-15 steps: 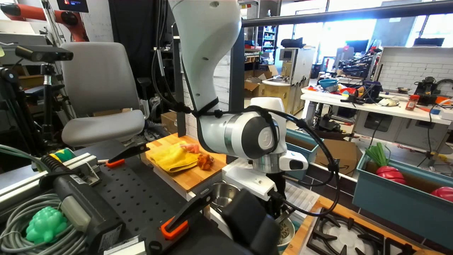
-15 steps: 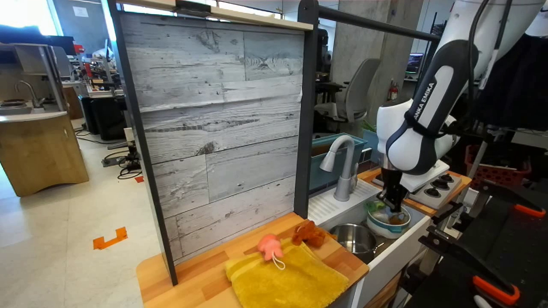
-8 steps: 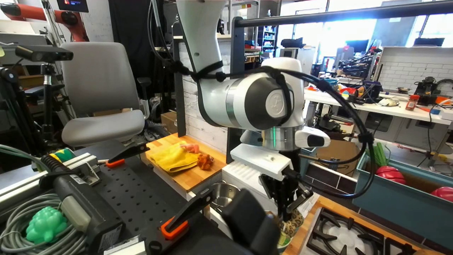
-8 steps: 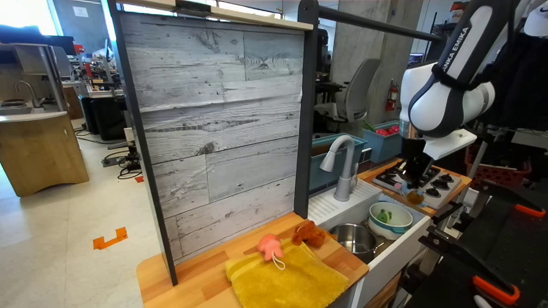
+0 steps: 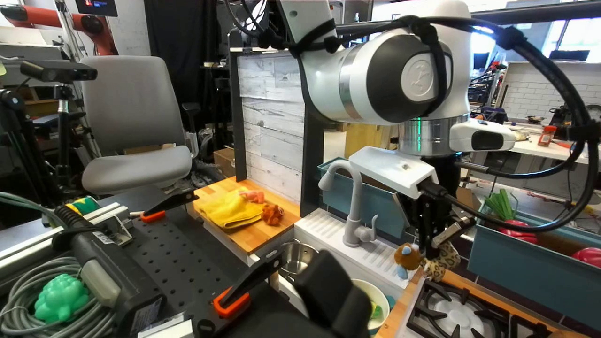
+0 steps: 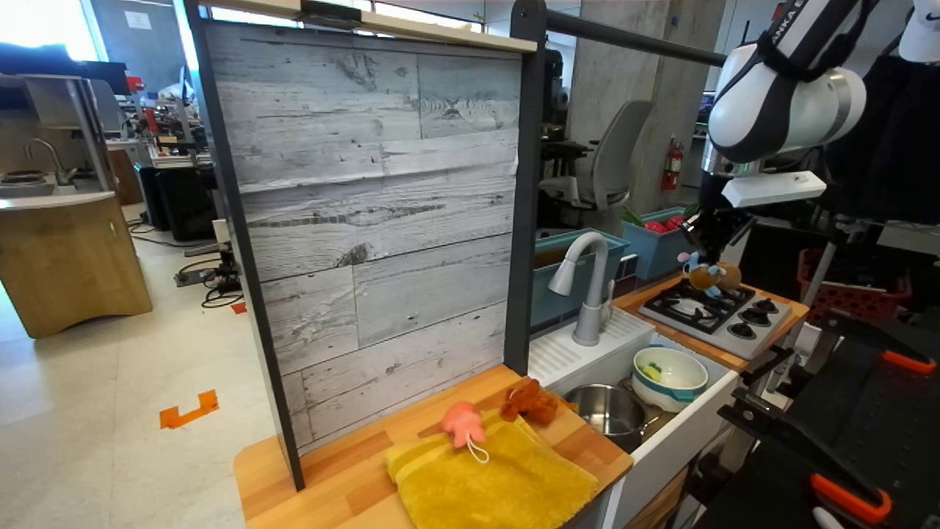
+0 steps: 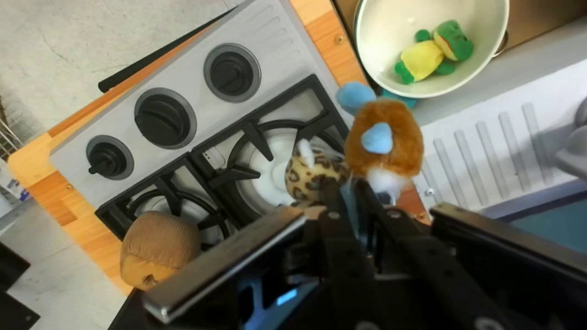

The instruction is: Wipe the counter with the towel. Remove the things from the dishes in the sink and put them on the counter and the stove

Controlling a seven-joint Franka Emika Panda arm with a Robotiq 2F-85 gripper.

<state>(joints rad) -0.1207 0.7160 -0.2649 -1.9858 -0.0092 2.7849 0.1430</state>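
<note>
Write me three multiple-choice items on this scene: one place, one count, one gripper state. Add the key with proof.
1. Where is the green-and-yellow toy?
A) in the steel pot
B) in the white bowl
C) on the towel

2. How many black knobs show on the stove?
A) two
B) five
C) three

3. What state is the gripper in?
A) shut on the blue-eared brown plush
B) wide open, holding nothing
C) shut on the bowl's rim

1 B: the wrist view looks down into the bowl, where the toy lies.
2 C: three stand in a row in the wrist view.
3 A: its jaws are nearly together, with part of the plush between them.
</note>
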